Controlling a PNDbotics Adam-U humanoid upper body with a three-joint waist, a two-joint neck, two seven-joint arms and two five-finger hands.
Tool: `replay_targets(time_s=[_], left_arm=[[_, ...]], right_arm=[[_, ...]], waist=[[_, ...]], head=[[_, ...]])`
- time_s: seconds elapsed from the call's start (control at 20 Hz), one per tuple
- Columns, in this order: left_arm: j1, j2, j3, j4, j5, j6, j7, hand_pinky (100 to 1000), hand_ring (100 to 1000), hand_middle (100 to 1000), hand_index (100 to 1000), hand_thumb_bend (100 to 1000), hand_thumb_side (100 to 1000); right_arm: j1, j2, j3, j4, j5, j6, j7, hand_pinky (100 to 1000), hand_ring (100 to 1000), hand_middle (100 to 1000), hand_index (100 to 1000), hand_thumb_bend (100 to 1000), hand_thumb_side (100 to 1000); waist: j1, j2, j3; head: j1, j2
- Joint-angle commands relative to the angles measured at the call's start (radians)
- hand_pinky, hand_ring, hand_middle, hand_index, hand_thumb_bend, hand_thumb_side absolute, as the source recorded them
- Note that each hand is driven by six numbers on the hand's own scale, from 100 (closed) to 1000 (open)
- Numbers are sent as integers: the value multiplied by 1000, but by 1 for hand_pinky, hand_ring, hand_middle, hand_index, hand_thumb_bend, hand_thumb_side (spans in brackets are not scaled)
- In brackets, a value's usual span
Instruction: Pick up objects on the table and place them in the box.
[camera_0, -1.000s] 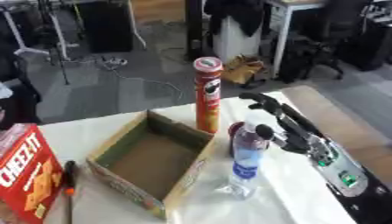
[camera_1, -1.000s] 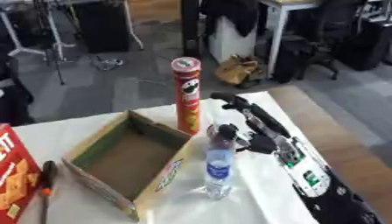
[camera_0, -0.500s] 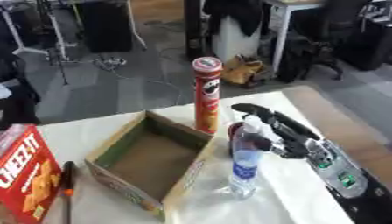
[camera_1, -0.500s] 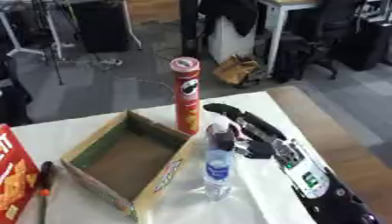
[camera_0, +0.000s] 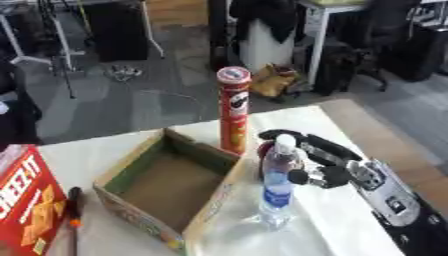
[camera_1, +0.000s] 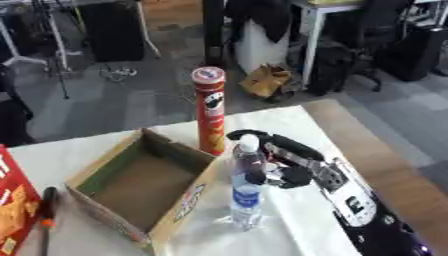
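A clear water bottle (camera_0: 277, 186) with a white cap and blue label is seen standing upright on the white table (camera_0: 332, 235), just beside the near right corner of the cardboard box (camera_0: 171, 192). The right hand (camera_0: 317, 159) is brought in from the lower right and is positioned at the bottle's upper body; its fingers are curved around the far side of the bottle and the thumb is set at the near side. Whether the fingers are actually pressed against the bottle cannot be told, as the contact is hidden behind the bottle.

The box is observed open at the top, with nothing seen inside it. A tall red chips can (camera_0: 234, 111) is stood upright just behind the box's far right corner, near the fingertips of the hand but apart from the bottle.

At the left edge a red cracker box (camera_0: 26, 205) is noted, and beside it a screwdriver (camera_0: 73, 216) with an orange and black handle is laid on the table, between the cracker box and the cardboard box
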Motion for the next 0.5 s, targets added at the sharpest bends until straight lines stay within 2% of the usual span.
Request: replay_targets(time_s=[0.05, 0.25, 0.3, 0.5], left_arm=[[-5, 13, 5, -15, 7, 1, -6, 1000, 969, 876, 893, 100, 1000], [-7, 12, 3, -15, 6, 0, -12, 1000, 969, 873, 893, 100, 1000], [-7, 11, 3, -15, 7, 0, -14, 1000, 969, 872, 888, 100, 1000], [-5, 10, 5, -15, 8, 1, -19, 1000, 969, 872, 883, 100, 1000]], right_arm=[[-18, -36, -15, -39, -8, -9, -37, 932, 1000, 963, 1000, 658, 1000], [-18, -44, -11, -39, 1, -3, -49, 928, 1000, 959, 1000, 666, 1000], [-19, -43, -12, -33, 5, 0, -53, 900, 1000, 930, 1000, 644, 1000], [-22, -41, -14, -14, 18, 12, -91, 886, 1000, 899, 1000, 636, 1000]], waist=[[-3, -11, -1], [-2, -9, 1], [-1, -9, 1], [0, -9, 4]], head=[[-5, -12], [-10, -15], [-12, -16], [-17, -19]])
